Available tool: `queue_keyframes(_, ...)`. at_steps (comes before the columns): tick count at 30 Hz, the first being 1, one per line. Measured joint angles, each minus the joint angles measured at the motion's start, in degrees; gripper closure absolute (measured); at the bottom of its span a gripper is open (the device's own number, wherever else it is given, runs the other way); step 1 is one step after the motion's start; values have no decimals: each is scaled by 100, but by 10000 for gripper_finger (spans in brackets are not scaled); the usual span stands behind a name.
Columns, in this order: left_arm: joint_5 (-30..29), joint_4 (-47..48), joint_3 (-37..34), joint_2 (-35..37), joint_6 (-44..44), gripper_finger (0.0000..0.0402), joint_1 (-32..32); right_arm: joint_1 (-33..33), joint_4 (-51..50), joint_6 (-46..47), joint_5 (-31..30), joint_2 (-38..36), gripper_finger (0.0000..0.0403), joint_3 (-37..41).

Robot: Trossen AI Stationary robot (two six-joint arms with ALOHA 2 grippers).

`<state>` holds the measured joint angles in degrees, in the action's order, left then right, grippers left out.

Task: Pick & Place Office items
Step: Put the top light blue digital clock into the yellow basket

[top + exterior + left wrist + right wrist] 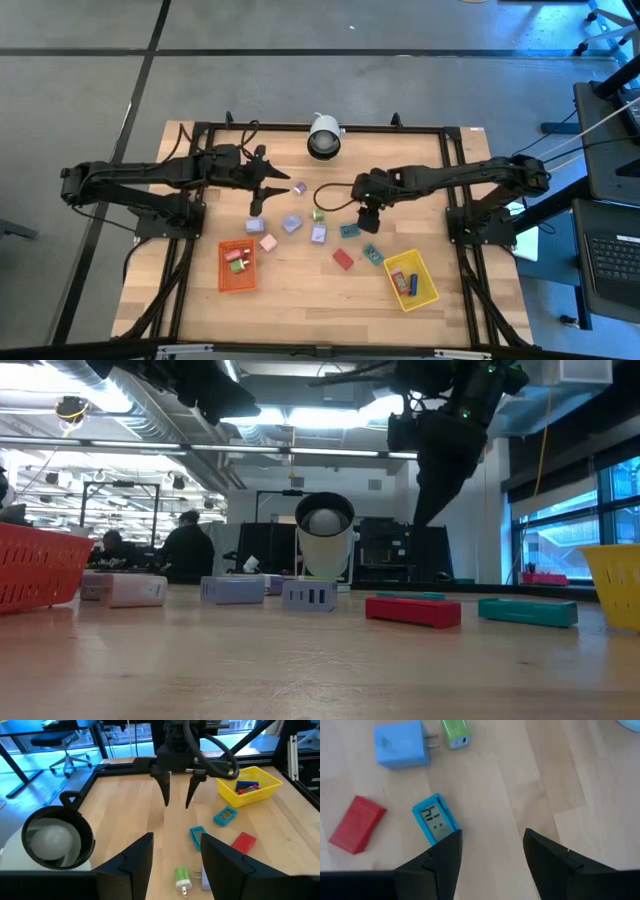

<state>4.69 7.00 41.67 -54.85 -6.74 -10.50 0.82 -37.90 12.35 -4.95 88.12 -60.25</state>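
Several small office items lie flat on the wooden table: lilac blocks (pixel 291 223), a pink one (pixel 267 243), a green one (pixel 318 215), teal ones (pixel 349 231) and a red one (pixel 343 259). My left gripper (pixel 275 185) hangs open above the table's far left part, nothing between its fingers (pixel 177 850). My right gripper (pixel 368 218) is open and slants down above the middle, well clear of the table (pixel 425 515). In the right wrist view a teal block (pixel 435 824) lies just beside one finger, a red block (pixel 356 824) farther off.
An orange tray (pixel 222 272) with a few pieces stands near the front left, a yellow tray (pixel 425 285) with pieces at the front right. A white cylindrical lamp (pixel 322 135) sits at the far edge. A black cable (pixel 330 190) loops from my right arm above the table. People sit beyond the table (pixel 185 550).
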Motion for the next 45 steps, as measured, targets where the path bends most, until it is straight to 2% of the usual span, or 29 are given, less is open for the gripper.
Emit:
queue_keyframes(3, 0, 60, 0, 0, -39, 241, 0, 0, -109, -130, 22, 15, 183, 0)
queue_keyframes(7, 2, 118, 0, -3, -167, 241, 0, -3, -129, -237, 90, 25, 144, 0)
queue_keyframes(10, 2, 123, 0, -2, -361, 242, -7, -6, -132, -117, -355, 25, 116, 0)
queue_keyframes(12, 2, 136, 0, -2, -471, 242, -11, 0, -132, 39, -274, 25, 107, 0)
queue_keyframes(15, 2, 136, 0, -4, -591, 242, -11, -24, -101, 312, -52, 91, 104, -8)
queue_keyframes(24, -4, 227, 0, -4, -605, 241, -11, -461, 75, 415, 46, 541, 113, 0)
queue_keyframes(31, -2, 225, 0, -4, -560, 242, -11, -496, 217, 413, 130, 620, 112, -2)
queue_keyframes(45, 4, 370, 0, -4, -588, 242, -11, -599, 459, 201, 421, 1224, 112, -2)
